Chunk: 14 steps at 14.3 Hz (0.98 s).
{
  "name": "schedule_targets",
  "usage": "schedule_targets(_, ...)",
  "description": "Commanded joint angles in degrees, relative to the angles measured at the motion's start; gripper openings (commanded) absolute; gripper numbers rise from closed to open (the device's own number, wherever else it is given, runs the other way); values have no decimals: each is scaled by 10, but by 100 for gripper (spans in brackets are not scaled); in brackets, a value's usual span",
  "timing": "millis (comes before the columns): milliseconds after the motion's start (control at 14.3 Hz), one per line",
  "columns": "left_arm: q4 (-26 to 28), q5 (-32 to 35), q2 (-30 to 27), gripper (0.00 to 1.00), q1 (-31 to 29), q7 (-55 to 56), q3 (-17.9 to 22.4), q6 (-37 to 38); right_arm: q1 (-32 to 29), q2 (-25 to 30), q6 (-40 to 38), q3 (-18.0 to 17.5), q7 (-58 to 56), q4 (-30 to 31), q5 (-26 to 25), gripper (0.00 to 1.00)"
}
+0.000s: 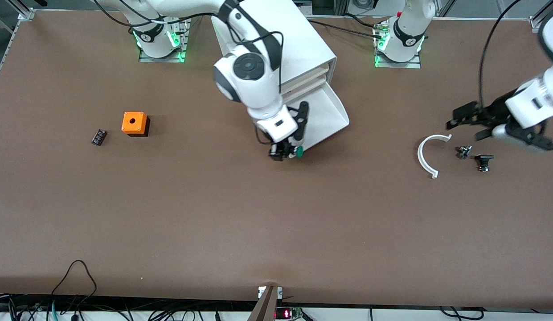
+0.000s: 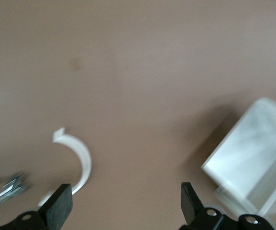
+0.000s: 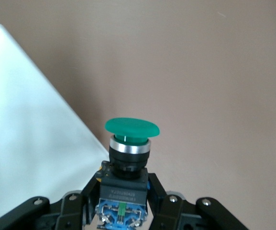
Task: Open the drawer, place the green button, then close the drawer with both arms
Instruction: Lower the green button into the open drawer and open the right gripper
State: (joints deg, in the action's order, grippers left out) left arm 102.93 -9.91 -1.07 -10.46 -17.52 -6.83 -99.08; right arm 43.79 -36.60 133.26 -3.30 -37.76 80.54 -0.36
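While the bottom drawer (image 1: 327, 111) of the white plastic cabinet (image 1: 285, 40) stands pulled open, the right hand (image 1: 288, 152) is clenched on the button (image 3: 128, 158) by its black-and-blue body, the smooth round green cap pointing away from the hand. It hangs just beside the drawer's front corner, so the tray lies toward the cabinet. The left hand (image 1: 470, 120) waits released over the desk (image 1: 258, 223) near a white curved piece (image 1: 425, 156).

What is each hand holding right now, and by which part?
The right hand grips the button by its black-and-blue body, green cap pointing outward, beside the open drawer. The left hand is open and holds nothing.
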Motion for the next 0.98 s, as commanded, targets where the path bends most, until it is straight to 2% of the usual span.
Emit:
schedule_targets(0,-39,101,-4,100,23,77,-9,51,32,-23,-32,8,-63,-37,-8,14)
schedule_targets(210,-39,115,-4,100,31,95,-8,51,45,-23,-85,4,-118,-38,-9,15)
schedule_targets(350,-39,113,-4,100,41,121,-8,53,63,-34,-124,4,-133,-37,-36,19)
schedule_targets(839,-48,112,-2,100,50,121,-6,54,109,-77,-128,3,-117,-36,-77,20)
schedule_targets(909,-48,112,-2,100,50,118,-6,54,111,-79,-128,3,-95,-36,-77,44)
